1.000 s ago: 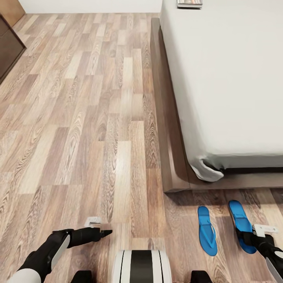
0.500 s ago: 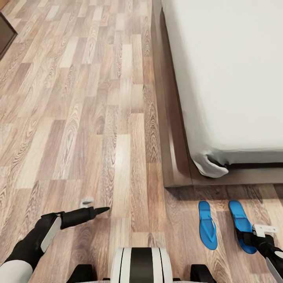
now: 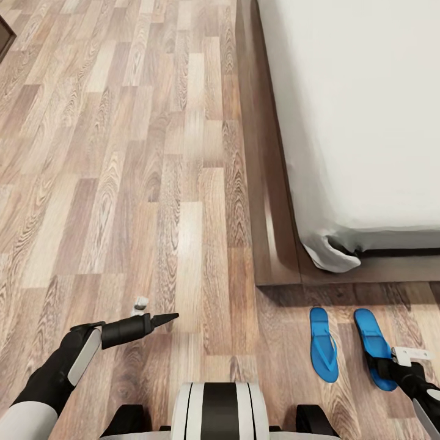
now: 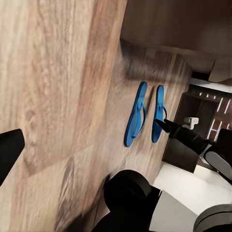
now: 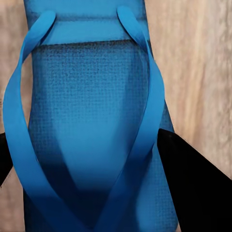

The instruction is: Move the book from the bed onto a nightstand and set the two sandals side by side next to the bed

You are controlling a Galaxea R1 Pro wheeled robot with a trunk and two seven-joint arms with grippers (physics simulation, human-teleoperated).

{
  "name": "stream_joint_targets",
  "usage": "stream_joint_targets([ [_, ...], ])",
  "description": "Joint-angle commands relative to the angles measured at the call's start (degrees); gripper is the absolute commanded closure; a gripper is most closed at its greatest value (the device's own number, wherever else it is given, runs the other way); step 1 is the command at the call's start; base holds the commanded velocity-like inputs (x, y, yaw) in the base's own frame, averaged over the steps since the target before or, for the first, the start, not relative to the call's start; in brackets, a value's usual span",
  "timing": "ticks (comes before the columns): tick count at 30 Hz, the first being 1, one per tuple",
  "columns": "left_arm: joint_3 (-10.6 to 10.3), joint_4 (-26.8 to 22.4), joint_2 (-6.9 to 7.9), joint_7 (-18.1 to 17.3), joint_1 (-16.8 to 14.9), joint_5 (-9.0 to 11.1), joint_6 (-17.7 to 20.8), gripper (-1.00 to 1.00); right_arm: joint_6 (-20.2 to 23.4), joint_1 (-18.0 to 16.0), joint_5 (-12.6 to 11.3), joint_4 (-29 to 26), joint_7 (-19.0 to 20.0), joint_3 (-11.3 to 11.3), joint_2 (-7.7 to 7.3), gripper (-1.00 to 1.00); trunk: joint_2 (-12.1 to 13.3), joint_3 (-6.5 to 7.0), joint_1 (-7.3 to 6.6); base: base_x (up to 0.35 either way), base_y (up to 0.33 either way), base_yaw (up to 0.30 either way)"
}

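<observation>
Sandals, both bright blue, lie on wood-plank floor [image 3: 122,183] just past the foot corner of bed [image 3: 366,122], soles down, straps up, roughly parallel w/ a strip of bare floor between them. Left sandal [image 3: 322,344] sits free, nothing touching it. Right sandal [image 3: 371,347] has right gripper [image 3: 382,368] at its near end; in the head view the black arm covers that end of the sole. Right wrist view looks straight down onto this sandal [image 5: 92,125]: textured footbed and V-shaped thong straps up close, one dark fingertip at each side of the sole, so jaws stand apart astride it. Can't tell if the pads actually touch the sandal's edges, so whether it has a grip isn't clear.

Left gripper [image 3: 164,318] hangs low over bare floor, well apart from both sandals, pointing toward them; fingers stand wide apart, nothing between them. Left wrist view shows both sandals side by side, left one [image 4: 135,115] and right one [image 4: 157,114], w/ the right arm's dark tip on the right one.

Bed: pale mattress on dark brown platform frame [image 3: 263,183], sheet corner bunched at the foot. Robot's white-and-black base [image 3: 217,410] shows at the lower edge of the head view.
</observation>
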Motion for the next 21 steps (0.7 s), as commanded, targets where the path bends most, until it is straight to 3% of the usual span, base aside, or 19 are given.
stream_joint_targets([
  [1,0.00,0.00,-0.13,0.01,-0.01,0.21,0.36,-1.00,-0.07,0.00,-0.63,-0.12,0.29,-0.14,0.01,1.00,-0.01,-0.03,-0.01,0.000,0.000,0.000],
  [9,0.01,0.09,-0.45,0.17,0.00,0.21,0.36,-1.00,-6.54,0.00,-0.72,-0.20,0.38,-0.12,0.02,1.00,-0.01,-0.03,-0.01,0.000,0.000,0.000],
  [17,-0.07,1.35,-0.52,0.36,0.00,0.21,-0.66,-1.00,-7.09,0.09,-0.81,-0.29,0.43,-0.13,0.04,1.00,-0.01,-0.03,-0.01,0.000,0.000,0.000],
  [21,-0.06,1.55,-1.05,0.37,0.00,0.16,-1.22,-1.00,-7.06,0.07,-0.85,-0.30,0.35,-0.20,0.01,1.00,-0.06,-0.91,0.10,0.000,0.000,0.000],
])
